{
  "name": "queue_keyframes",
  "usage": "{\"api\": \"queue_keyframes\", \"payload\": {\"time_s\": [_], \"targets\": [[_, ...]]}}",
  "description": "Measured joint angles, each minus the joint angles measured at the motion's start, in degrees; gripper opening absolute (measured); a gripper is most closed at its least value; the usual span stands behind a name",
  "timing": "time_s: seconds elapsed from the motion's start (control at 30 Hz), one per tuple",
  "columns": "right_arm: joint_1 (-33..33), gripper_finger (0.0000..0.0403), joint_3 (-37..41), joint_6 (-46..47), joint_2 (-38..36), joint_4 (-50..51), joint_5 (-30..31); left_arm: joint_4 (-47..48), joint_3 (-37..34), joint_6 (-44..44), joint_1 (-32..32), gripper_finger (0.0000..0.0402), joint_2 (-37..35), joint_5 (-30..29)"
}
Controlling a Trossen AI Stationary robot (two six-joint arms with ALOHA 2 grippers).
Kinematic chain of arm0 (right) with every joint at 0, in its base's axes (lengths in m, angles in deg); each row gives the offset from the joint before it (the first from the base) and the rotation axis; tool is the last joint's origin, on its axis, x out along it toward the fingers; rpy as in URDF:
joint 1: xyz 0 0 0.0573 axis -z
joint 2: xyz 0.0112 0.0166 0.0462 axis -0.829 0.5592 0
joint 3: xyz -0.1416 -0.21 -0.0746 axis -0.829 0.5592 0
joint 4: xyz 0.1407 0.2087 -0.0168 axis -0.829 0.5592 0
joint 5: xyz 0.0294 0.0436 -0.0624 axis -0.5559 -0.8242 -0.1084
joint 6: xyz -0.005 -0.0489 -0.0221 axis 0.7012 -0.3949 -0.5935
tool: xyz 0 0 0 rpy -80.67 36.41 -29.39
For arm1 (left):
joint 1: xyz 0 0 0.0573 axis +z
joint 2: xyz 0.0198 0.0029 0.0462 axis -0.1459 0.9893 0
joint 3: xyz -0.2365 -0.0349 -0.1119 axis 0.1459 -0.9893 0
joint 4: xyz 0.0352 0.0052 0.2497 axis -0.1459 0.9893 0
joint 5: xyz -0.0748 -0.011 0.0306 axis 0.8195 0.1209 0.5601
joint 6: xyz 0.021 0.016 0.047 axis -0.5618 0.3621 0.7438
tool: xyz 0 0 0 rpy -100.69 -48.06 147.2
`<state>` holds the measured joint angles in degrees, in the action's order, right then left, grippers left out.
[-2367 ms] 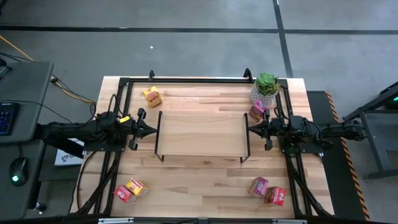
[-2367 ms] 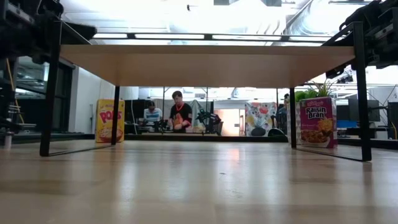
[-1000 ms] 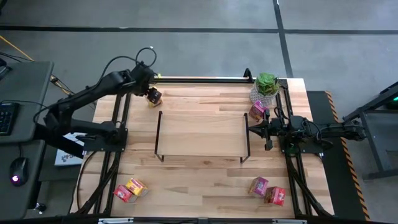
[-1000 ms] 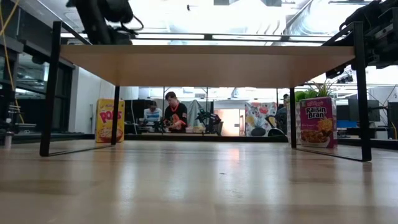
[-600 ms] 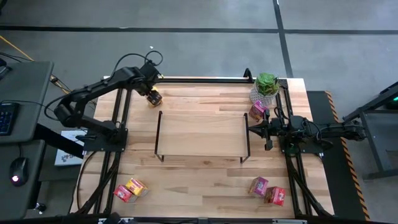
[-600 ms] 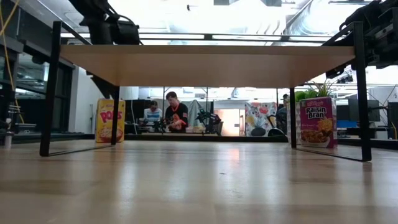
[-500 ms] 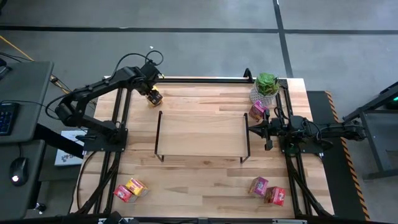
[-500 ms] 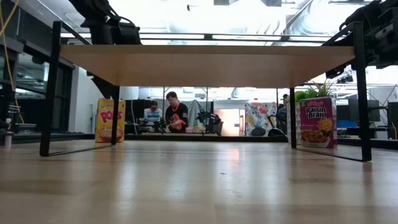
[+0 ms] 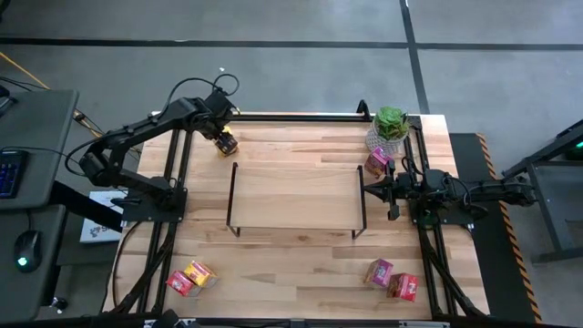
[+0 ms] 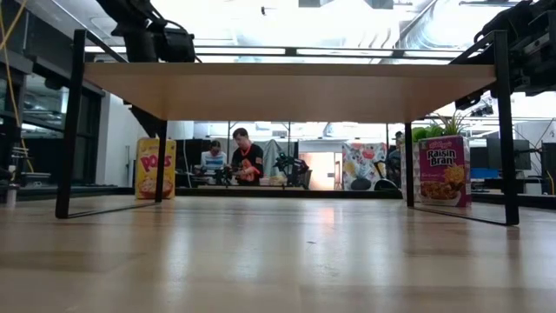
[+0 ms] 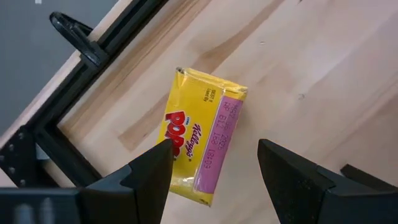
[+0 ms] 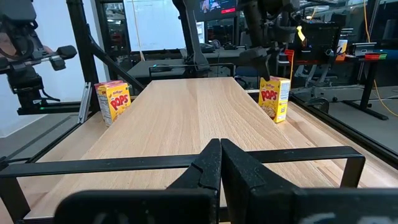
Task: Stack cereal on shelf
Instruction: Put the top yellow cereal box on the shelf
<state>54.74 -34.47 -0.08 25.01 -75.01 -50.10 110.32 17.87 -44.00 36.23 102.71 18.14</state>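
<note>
I have the left gripper hovering open and empty over the yellow Pops box at the high view's upper left, beside the shelf; next I lower and close.

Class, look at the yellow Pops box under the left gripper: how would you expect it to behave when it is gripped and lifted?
The yellow Pops box is small printed cardboard, so probably light, and it may dent if squeezed hard. Its flat sides should suit the open left gripper poised over it. Standing upright on a narrow base, it could tip if nudged.
</note>
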Motion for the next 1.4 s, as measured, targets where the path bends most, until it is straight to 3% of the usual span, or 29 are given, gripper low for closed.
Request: {"api": "queue_keyframes", "payload": {"time_s": [0.5,0.77,1.4], "targets": [[0.0,0.0000,0.0,0.0,0.0,0.0,0.0,1.7,3.3,4.4,2.6,0.0225,0.0,0.9],[0.0,0.0000,0.0,0.0,0.0,0.0,0.0,1.8,3.3,7.1,7.2,0.0225,1.1,9.2],[0.0,0.0000,0.0,0.0,0.0,0.0,0.0,1.3,3.5,11.4,9.1,0.0225,6.3,9.5]]}}
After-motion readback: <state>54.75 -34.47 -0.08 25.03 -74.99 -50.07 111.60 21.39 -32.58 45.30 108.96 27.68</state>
